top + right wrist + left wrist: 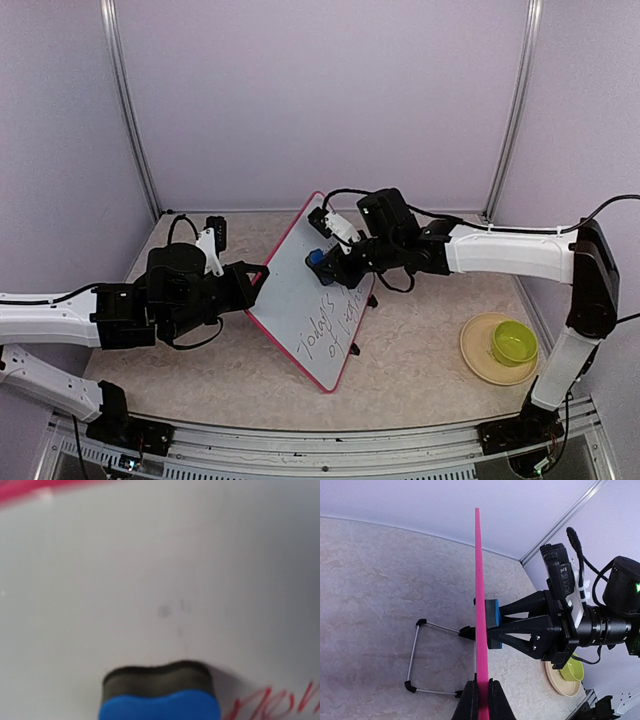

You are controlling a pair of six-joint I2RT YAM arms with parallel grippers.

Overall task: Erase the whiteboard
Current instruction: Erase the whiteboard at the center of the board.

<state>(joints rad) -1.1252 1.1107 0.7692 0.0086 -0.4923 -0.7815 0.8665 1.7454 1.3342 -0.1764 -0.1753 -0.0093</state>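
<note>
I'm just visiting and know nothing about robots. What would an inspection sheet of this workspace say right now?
Surface: beige marbled table.
Job's things: whiteboard on its wire stand, upper part blank, handwriting left on the lower part; blue eraser against its face.
Clutter: green bowl on a yellow plate, right side.
Grippers: left gripper shut on the whiteboard's rim; right gripper shut on the eraser.
Cables: black cables trail along both arms.
Surroundings: lilac walls, metal posts.

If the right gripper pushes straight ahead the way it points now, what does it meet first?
The large white pink-rimmed whiteboard, almost certainly: the blue felt-faced eraser held in the right gripper already looks pressed against its written face.
</note>
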